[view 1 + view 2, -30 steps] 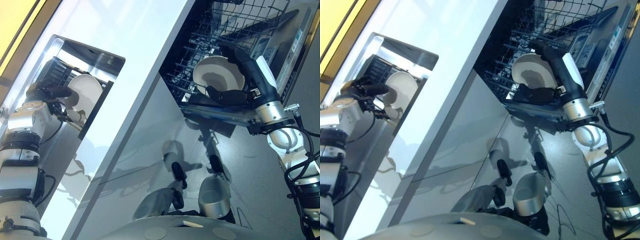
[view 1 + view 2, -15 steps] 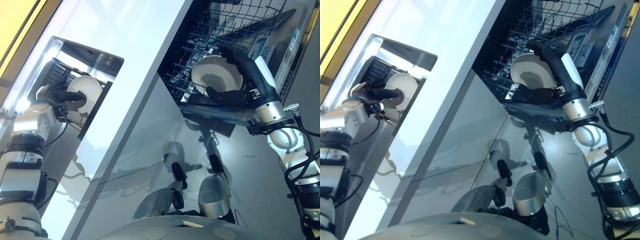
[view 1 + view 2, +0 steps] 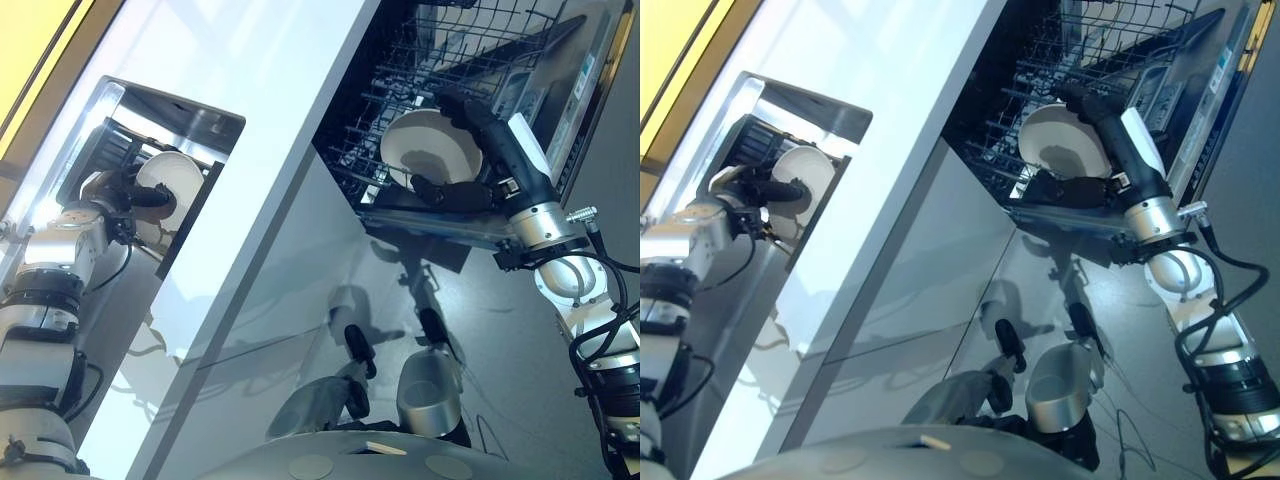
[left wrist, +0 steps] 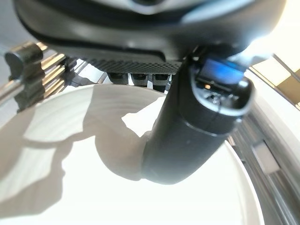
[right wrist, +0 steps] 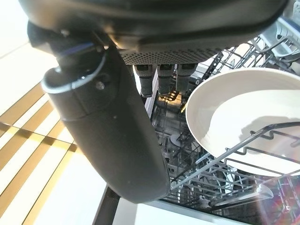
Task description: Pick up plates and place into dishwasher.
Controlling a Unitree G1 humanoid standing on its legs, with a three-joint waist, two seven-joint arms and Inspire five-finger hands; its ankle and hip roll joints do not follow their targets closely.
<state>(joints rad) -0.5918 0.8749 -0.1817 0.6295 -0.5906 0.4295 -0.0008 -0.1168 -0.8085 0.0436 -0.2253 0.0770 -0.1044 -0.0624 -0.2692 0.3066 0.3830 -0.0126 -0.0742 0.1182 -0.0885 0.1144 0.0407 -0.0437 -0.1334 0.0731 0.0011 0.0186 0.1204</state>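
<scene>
Left hand [image 3: 118,190] now open at sink plate [image 3: 176,178]

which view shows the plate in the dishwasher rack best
The right wrist view: the plate stands on edge between the rack wires, its face plain. Both eye views show it smaller, partly behind the right hand.
</scene>
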